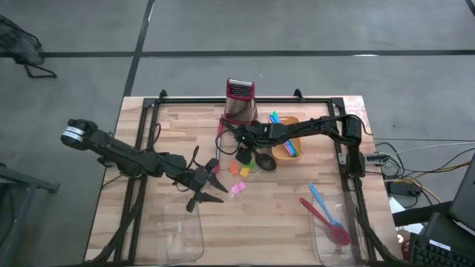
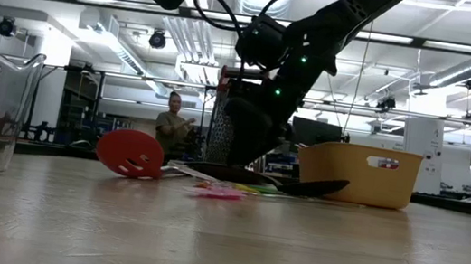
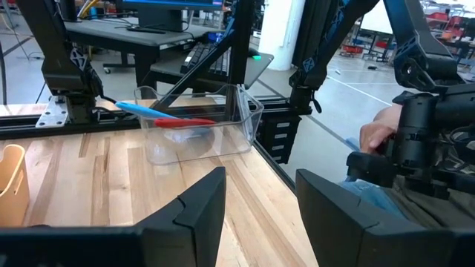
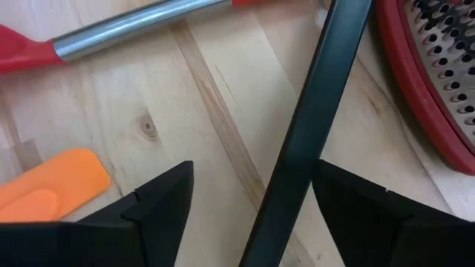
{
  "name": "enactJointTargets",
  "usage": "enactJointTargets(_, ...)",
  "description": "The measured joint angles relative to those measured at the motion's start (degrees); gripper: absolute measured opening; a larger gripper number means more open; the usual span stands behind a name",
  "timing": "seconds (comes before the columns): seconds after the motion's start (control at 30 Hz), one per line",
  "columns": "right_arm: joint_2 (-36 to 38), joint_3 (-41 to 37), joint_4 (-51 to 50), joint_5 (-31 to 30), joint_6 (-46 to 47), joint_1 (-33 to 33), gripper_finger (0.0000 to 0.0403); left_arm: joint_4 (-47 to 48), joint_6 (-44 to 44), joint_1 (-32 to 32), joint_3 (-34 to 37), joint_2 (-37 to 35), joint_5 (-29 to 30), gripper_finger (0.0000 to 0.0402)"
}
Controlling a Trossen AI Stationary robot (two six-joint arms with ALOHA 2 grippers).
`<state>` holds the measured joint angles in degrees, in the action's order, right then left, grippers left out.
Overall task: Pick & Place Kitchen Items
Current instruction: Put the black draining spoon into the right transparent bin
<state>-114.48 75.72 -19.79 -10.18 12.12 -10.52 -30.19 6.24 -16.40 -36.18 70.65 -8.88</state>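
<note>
Small kitchen items lie mid-table: orange, yellow, green and pink pieces [image 1: 240, 172] and a black ladle [image 1: 264, 161]. Its long black handle [image 4: 304, 141] runs slanting between the fingers of my right gripper [image 4: 252, 169], which is open and tipped down beside the red grater [image 1: 240, 100]. A steel handle with a red end [image 4: 126, 28] and an orange piece [image 4: 52, 185] lie close by. My left gripper [image 1: 210, 187] hovers open and level to the left of the pieces, with nothing between its fingers. My right gripper stands astride the ladle's black handle [image 4: 293, 185], coming from above at a slant, with the fingers across it. The handle lies on the wood close to one finger [image 4: 371, 215]; whether that finger touches it, I cannot tell.
A yellow bowl [image 1: 286, 142] holding thin coloured sticks stands right of the ladle. A clear tray [image 1: 335, 222] at the near right holds a red and a blue spoon; another clear tray [image 1: 178, 237] stands at the near left. A red slotted spatula [image 2: 130, 153] lies by the grater.
</note>
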Motion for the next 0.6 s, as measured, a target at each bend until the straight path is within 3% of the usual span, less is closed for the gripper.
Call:
enactJointTargets(0.3, 0.02, 0.59, -2.46, -5.16, 2.97, -0.26, 0.0321, 0.04, 0.00, 0.00, 0.00, 0.00, 0.00, 0.0170)
enactJointTargets(0.6, 0.02, 0.07, -2.71, -5.11, 3.49, -0.31, 0.0305, 0.04, 0.00, 0.00, 0.00, 0.00, 0.00, 0.0170)
